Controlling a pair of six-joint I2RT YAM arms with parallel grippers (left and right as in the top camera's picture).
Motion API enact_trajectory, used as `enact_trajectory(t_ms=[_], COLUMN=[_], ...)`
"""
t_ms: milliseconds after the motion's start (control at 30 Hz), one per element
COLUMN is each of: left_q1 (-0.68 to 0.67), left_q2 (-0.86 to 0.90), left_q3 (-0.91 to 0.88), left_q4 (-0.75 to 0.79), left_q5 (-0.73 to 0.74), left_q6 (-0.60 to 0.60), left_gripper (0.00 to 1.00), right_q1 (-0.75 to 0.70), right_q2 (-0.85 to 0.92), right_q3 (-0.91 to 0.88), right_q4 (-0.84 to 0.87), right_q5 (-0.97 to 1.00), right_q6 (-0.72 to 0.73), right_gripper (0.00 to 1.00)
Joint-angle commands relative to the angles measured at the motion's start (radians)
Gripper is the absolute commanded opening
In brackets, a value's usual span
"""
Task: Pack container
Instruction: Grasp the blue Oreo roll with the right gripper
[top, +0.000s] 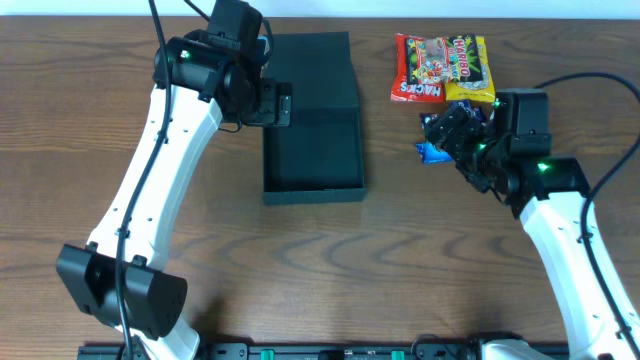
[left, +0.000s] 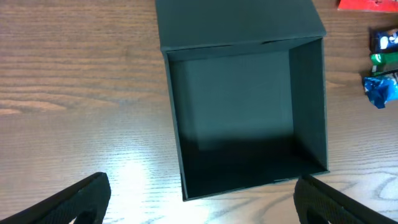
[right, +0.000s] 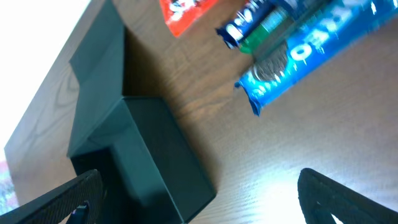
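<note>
The left gripper (left: 202, 193) stood wide and empty at the left side of the container (top: 313, 190). The container sat mid-counter (top: 100, 100) with nothing in it, its flap lid (top: 315, 65) lying open behind. To the right lay a red packet (top: 420, 68) with unclear writing, a yellow Haribo bag (top: 470, 68), and a blue packet (right: 311, 50) seemingly marked Oreo. The right gripper (right: 205, 199) hung wide above them, holding nothing.

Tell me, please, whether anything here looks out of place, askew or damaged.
Nothing stands out. The container sits open and empty, its lid flap folded back flat. The snack packets lie in a loose heap on the robot's right side, with nothing visibly torn or spilled.
</note>
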Motion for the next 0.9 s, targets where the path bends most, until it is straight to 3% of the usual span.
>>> enact_trajectory(t_ms=[0,133,333,400,433,700,867], left_q1=[0.0,0.0,0.003,0.003,0.003,0.003,0.003], left_q2=[0.004,0.004,0.004,0.004,0.004,0.004,0.004], left_q3=[0.004,0.004,0.004,0.004,0.004,0.004,0.004], left_q4=[0.002,0.034,0.123,0.132,0.136,0.141,0.145], left_q5=[0.014,0.014,0.01,0.01,0.01,-0.017,-0.04], left_q6=[0.022,0.023,0.069,0.099,0.116,0.139,0.154], left_gripper=[0.95,0.95,0.95,0.95,0.95,0.96,0.95], right_q1=[-0.003,-0.003,-0.006,-0.006,-0.006,-0.024,-0.031], right_q2=[0.008,0.025,0.142,0.203,0.249,0.594,0.668], right_q3=[0.003,0.003,0.004,0.015,0.04,0.45,0.526], right_q4=[0.007,0.011,0.025,0.052,0.043,-0.336,-0.35], right_q5=[0.037,0.131,0.161,0.126,0.107,0.134,0.127], right_q6=[0.104,0.121,0.378,0.393,0.39,0.381,0.418], right_gripper=[0.99,0.99,0.98,0.92,0.89,0.98,0.99])
